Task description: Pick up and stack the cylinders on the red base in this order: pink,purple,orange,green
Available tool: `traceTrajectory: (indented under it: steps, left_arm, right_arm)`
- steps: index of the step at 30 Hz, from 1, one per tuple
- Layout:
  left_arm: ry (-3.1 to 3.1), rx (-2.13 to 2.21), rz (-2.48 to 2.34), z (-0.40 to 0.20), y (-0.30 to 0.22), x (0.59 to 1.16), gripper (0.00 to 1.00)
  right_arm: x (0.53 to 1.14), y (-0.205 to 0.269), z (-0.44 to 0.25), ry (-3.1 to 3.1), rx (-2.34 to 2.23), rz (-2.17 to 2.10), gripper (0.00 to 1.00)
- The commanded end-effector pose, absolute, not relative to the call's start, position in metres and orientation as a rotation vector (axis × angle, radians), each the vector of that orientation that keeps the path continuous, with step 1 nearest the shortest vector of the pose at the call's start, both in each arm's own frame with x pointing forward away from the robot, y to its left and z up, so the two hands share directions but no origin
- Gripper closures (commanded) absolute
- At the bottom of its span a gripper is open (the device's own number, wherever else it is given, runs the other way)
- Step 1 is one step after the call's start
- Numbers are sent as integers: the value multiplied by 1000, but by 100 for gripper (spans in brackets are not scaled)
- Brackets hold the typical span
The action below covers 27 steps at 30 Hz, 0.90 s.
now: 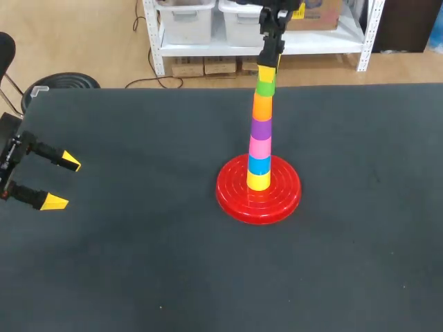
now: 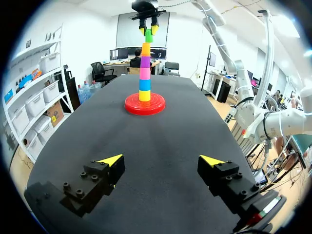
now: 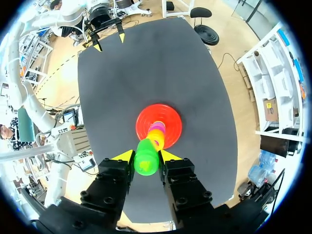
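The red base [image 1: 232, 197] is seen near the middle of the dark surface [image 1: 138, 263], a little toward its far edge. A single upright column of cylinders is carried on it: a yellow cylinder [image 1: 258, 181] at the bottom, then a blue cylinder [image 1: 259, 164], the pink cylinder [image 1: 259, 146], the purple cylinder [image 1: 261, 128], the orange cylinder [image 1: 262, 107] and, at the top, the green cylinder [image 1: 266, 88].

The right tool [image 1: 266, 72] is held directly above the column, pointing down, and is closed narrowly on the green cylinder, which is gripped from two sides by the yellow tips. In the right wrist view the green cylinder [image 3: 145, 163] is seen between the fingers of that tool [image 3: 146, 157], with the rest of the column and the red base [image 3: 173, 122] under it. The green cylinder appears to rest on the orange one, though contact cannot be confirmed.

The left tool [image 1: 61, 182] is found low over the surface at its left edge, well apart from the base, with its fingers spread wide and nothing between them. In its own wrist view [image 2: 162, 161] the column is seen far ahead of it
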<state>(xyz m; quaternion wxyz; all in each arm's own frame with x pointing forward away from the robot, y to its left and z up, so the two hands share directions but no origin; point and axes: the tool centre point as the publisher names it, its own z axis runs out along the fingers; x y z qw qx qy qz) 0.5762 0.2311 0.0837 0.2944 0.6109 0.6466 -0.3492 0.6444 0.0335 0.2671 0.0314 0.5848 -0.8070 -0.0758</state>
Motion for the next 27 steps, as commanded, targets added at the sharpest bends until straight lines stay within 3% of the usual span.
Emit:
traceTrajectory:
  steps: [1, 27]
  left_arm:
    - [1717, 1627, -930, 83, 232, 577, 0]
    - [1717, 1627, -930, 83, 232, 577, 0]
  right_arm:
    - [644, 32, 264, -2494, 1803, -236, 100]
    - [647, 39, 264, -2497, 1844, -207, 100]
